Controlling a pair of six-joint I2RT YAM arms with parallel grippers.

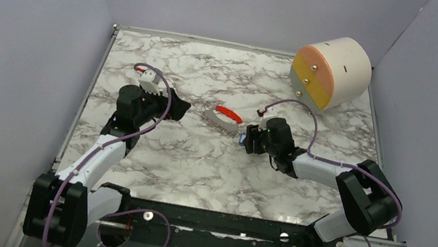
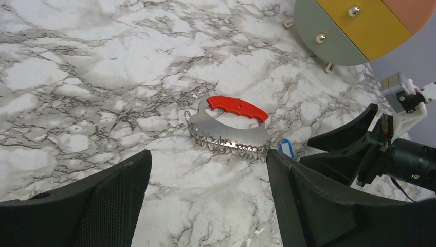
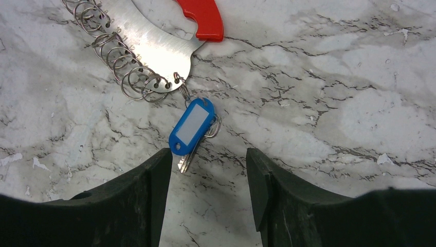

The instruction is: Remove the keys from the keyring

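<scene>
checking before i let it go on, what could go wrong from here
The keys lie flat, off-centre just ahead of the open right gripper, so closing may nudge them aside instead of gripping. The keyring lies loose, with the open left gripper short of it; a pull could drag the whole thing.

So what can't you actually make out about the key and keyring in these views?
Right wrist: the key lies mostly under the blue tag; only its tip shows clearly.
Right wrist: the keyring is cut off by the top edge, and its engraved numbers are hard to read.
Top view: the tag is a speck beside the right gripper; no key is discernible.
Left wrist: a finger of the left gripper covers the near end of the tag.
</scene>
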